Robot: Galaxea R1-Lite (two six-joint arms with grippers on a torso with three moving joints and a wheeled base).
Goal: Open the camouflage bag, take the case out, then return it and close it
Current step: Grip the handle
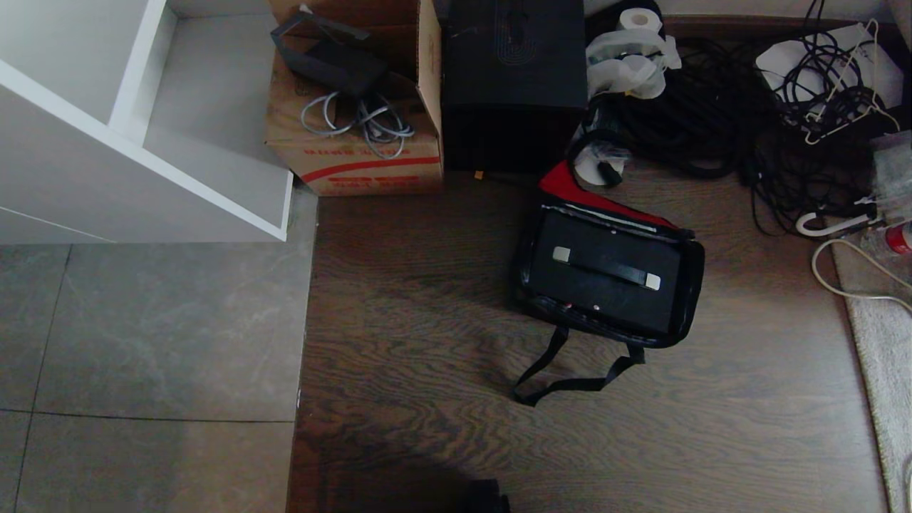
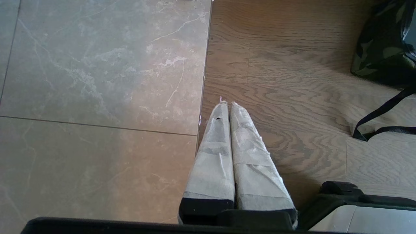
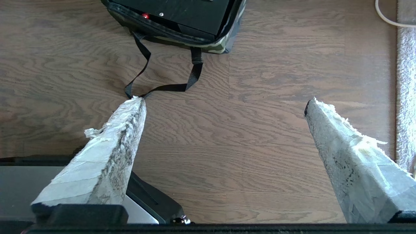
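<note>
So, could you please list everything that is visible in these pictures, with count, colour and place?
camouflage bag: one, green-black camouflage, open on the wooden floor, red lid panel folded back
case: one, black, inside the bag
shoulder strap: one, black, on the floor in front of the bag
cardboard carton: one, brown, behind, left of the black box
black box: one, behind the bag
cables: a tangle, black, back right
shelf unit: one, white, left
left gripper: shut, over the floor
right gripper: open, over the floor near the strap
</note>
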